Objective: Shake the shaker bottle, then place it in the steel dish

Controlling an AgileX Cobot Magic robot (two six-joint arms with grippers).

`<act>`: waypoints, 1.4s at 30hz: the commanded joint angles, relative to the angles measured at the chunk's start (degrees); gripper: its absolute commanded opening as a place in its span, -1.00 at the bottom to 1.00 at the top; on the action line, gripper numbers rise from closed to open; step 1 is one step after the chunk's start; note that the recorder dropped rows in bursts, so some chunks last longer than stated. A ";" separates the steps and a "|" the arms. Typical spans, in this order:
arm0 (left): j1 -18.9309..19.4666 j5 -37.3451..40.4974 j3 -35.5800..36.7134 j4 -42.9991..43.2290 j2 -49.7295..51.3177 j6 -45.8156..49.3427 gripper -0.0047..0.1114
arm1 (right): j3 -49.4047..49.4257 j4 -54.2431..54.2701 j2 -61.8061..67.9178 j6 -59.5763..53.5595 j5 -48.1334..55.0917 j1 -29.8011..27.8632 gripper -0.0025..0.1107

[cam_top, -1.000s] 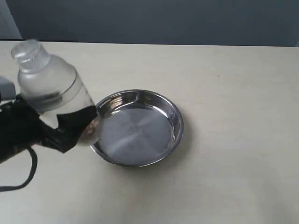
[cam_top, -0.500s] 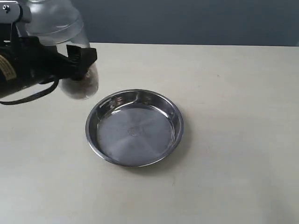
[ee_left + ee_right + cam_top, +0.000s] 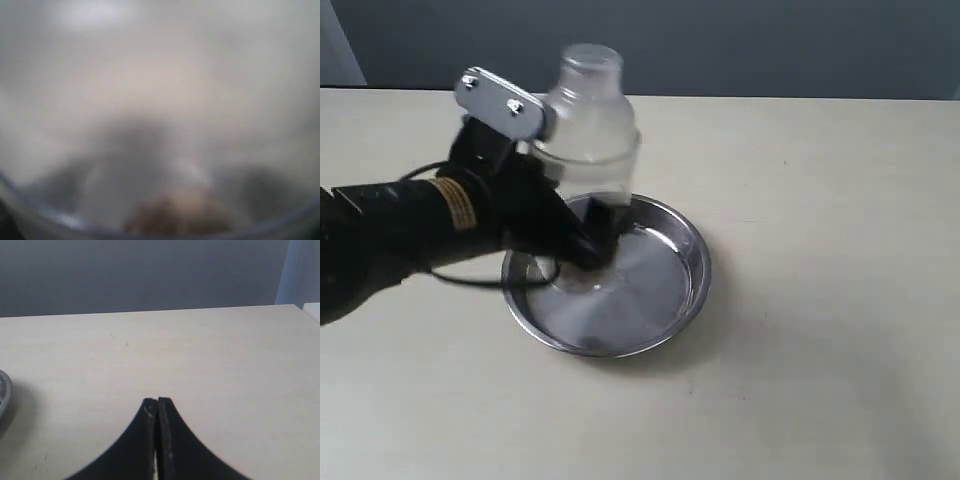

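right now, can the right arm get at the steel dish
Probably yes, at its near rim. The right wrist view shows only bare table between the shut jaws and the steel dish. The left arm and shaker bottle occupy the far side.

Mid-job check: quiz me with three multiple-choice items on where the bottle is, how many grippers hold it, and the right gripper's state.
1. The shaker bottle is: A) held in the air, clear of the steel dish; B) lying on its side beside it; C) out of view.
2. Grippers holding it: A) none; B) one; C) two.
3. The right gripper is: A) wide open; B) shut, empty; C) shut on the dish.
Answers: 1A, the exterior view shows the left gripper holding it up; 2B, only the left gripper clamps it; 3B, its fingers meet with nothing between.
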 commanded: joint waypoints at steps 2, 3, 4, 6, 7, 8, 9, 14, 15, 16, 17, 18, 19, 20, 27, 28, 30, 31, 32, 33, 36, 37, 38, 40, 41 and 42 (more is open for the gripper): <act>-1.00 -1.44 -2.39 5.17 2.02 0.96 -0.91 | 0.09 -0.14 -0.25 -0.09 -0.58 0.08 -0.97; -1.46 -2.39 -2.10 6.81 1.90 0.76 -0.91 | 0.09 -0.14 -0.25 -0.09 -0.58 0.08 -0.97; -0.10 -5.68 -1.62 0.78 2.63 1.08 -0.91 | 0.09 -0.14 -0.25 -0.09 -0.58 0.08 -0.97; 4.16 -9.36 -0.80 -20.07 4.15 1.06 -0.91 | 0.09 -0.14 -0.25 -0.09 -0.58 0.08 -0.97; 3.67 -7.30 -1.04 -19.30 4.39 1.36 -0.91 | 0.09 -0.14 -0.25 -0.09 -0.58 0.08 -0.97; 2.30 -4.48 -1.33 -7.04 4.22 1.59 -0.91 | 0.09 -0.14 -0.25 -0.09 -0.58 0.08 -0.97; -0.62 -1.07 -1.48 7.44 3.49 1.32 -0.91 | 0.09 -0.14 -0.25 -0.09 -0.58 0.08 -0.97; 3.76 -6.11 -0.66 -13.91 4.76 0.15 -0.91 | 0.09 -0.14 -0.25 -0.09 -0.58 0.08 -0.97; -0.56 0.10 -1.39 13.95 3.40 -1.00 -0.91 | 0.09 -0.14 -0.25 -0.09 -0.58 0.08 -0.97; -0.65 -1.34 -1.09 13.34 3.39 -3.95 -0.91 | 0.09 -0.14 -0.25 -0.09 -0.58 0.08 -0.97; 2.99 -6.71 -0.66 -8.12 4.07 -5.52 -0.91 | 0.09 -0.14 -0.25 -0.09 -0.58 0.08 -0.97; 2.81 -6.78 -0.95 -11.05 4.24 -5.28 -0.91 | 0.09 -0.14 -0.25 -0.09 -0.58 0.08 -0.97; 0.52 -4.28 -1.67 0.63 3.68 -3.08 -0.91 | 0.09 -0.14 -0.25 -0.09 -0.58 0.08 -0.97; -1.63 -1.83 -1.94 12.49 3.23 -2.68 -0.91 | 0.09 -0.14 -0.25 -0.09 -0.58 0.08 -0.97; -1.10 -1.07 -5.44 4.61 2.01 -6.98 -0.91 | 0.09 -0.14 -0.25 -0.09 -0.58 0.08 -0.97; -1.59 -0.72 -8.75 7.36 -2.64 -6.87 -0.91 | 0.09 -0.14 -0.25 -0.09 -0.58 0.08 -0.97; -1.34 -0.68 -14.48 9.62 -8.44 -6.73 -0.91 | 0.09 -0.14 -0.25 -0.09 -0.58 0.08 -0.97; -1.23 1.07 -13.67 8.05 -7.82 -6.73 -0.91 | 0.09 -0.14 -0.25 -0.09 -0.58 0.08 -0.97; -1.23 3.22 -8.99 7.91 -3.49 -7.05 -0.91 | 0.09 -0.14 -0.25 -0.09 -0.58 0.08 -0.97; -1.23 3.02 -6.27 7.17 -0.21 -7.70 -0.91 | 0.09 -0.14 -0.25 -0.09 -0.58 0.08 -0.97; -2.50 -0.52 -5.48 7.07 -0.36 -9.91 -0.91 | 0.09 -0.14 -0.25 -0.09 -0.58 0.08 -0.97; -2.89 -1.00 -7.19 8.25 -3.24 -9.91 -0.91 | 0.09 -0.14 -0.25 -0.09 -0.58 0.08 -0.97; -3.14 -2.83 -9.72 9.67 -7.52 -9.68 -0.91 | 0.09 -0.14 -0.25 -0.09 -0.58 0.08 -0.97; -3.14 -1.16 -7.90 8.56 -6.56 -9.68 -0.91 | 0.09 -0.14 -0.25 -0.09 -0.58 0.08 -0.97; -3.14 -1.74 -3.91 8.44 -2.30 -9.68 -0.91 | 0.09 -0.14 -0.25 -0.09 -0.58 0.08 -0.97; -3.14 -3.35 -2.00 8.44 0.13 -9.68 -0.91 | 0.09 -0.14 -0.25 -0.09 -0.58 0.08 -0.97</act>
